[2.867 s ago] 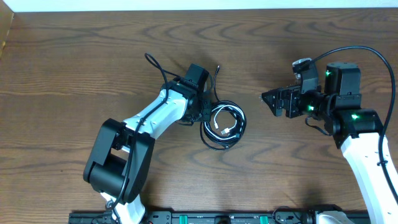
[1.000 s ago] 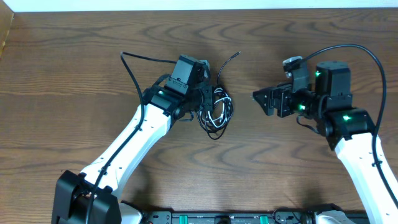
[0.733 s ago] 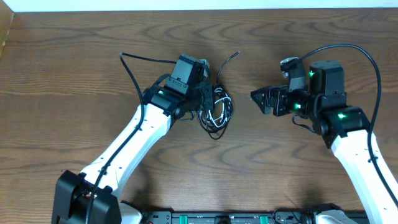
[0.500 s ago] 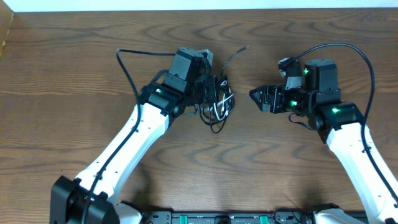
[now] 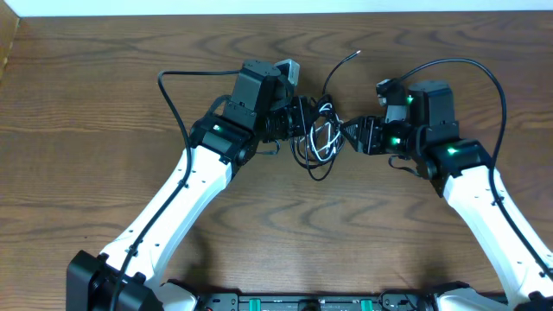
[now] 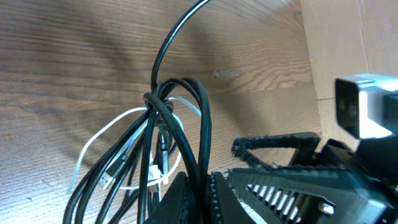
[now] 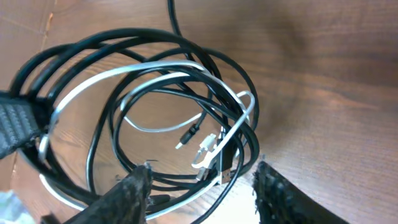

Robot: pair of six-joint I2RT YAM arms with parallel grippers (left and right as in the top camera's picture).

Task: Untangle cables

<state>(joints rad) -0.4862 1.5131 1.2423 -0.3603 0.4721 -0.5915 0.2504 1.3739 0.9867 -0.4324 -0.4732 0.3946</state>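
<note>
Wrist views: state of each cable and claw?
black cable: coiled, tangled with the white cable, pinched in the left claw
white cable: looped through the black coils, not free
left claw: shut on black cable
right claw: open, fingers straddling the loops

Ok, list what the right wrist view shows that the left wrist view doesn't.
Right wrist only: the black cable coiled face-on, the white cable looping inside it, and the right end effector open at the near edge. Left wrist only: the black cable strands bunched tightly above the left end effector. Both: the left end effector shut on black cable strands, and the two cables tangled together over the wooden table.
</note>
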